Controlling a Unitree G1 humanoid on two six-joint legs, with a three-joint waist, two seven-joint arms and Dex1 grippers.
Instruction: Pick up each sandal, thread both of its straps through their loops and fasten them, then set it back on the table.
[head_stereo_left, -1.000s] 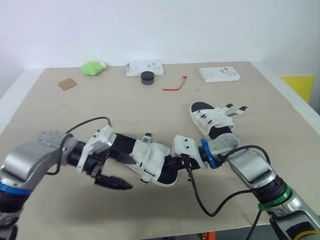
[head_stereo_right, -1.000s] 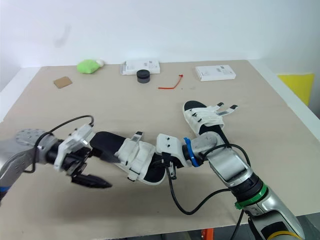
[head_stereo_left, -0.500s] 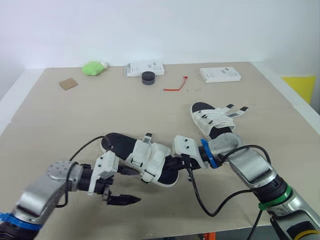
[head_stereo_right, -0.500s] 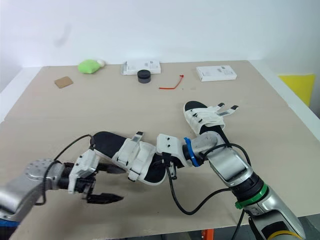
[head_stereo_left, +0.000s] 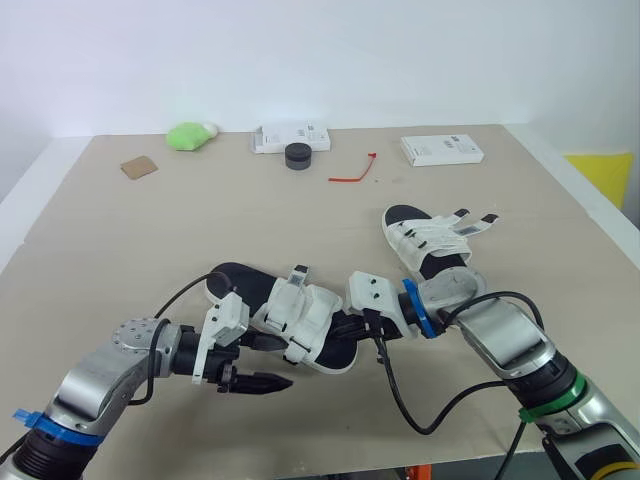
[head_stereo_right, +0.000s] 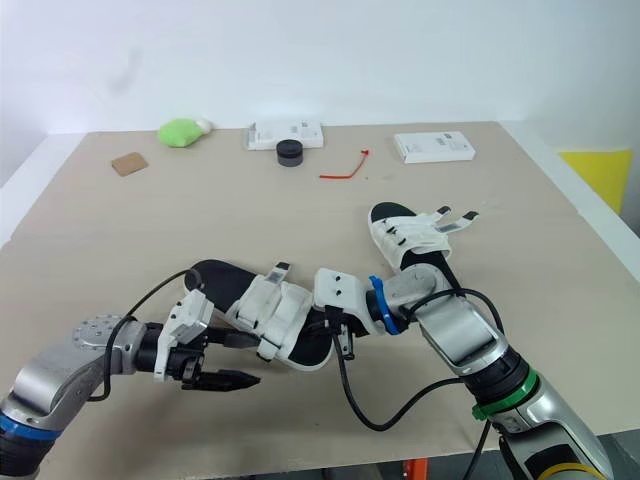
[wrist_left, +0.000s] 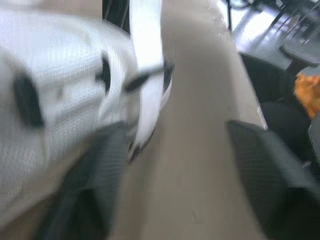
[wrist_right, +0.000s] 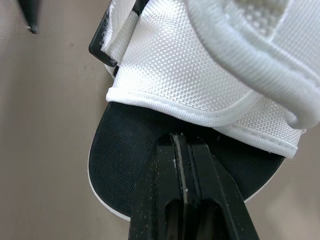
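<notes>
A sandal (head_stereo_left: 300, 322) with a black sole and white straps lies near the table's front edge; its straps also show in the left wrist view (wrist_left: 60, 100). My left gripper (head_stereo_left: 272, 362) is open just left of its straps, the upper finger close to a strap and the lower one over the table. My right gripper (wrist_right: 180, 142) is shut, its tips resting on the black insole at the toe end, just below the white upper (wrist_right: 200, 75). A second sandal (head_stereo_left: 430, 242) lies to the right, its strap ends loose and pointing right.
Along the far edge sit a green object (head_stereo_left: 190, 135), a white box (head_stereo_left: 290, 138), a black round puck (head_stereo_left: 297, 154), a red tie (head_stereo_left: 352, 170) and another white box (head_stereo_left: 442, 149). A brown card (head_stereo_left: 137, 168) lies far left. Black cables loop off both wrists.
My left arm has dropped low over the table, and its gripper dipped toward the front edge, then came right up to the sandal's straps. The right arm has stayed put.
</notes>
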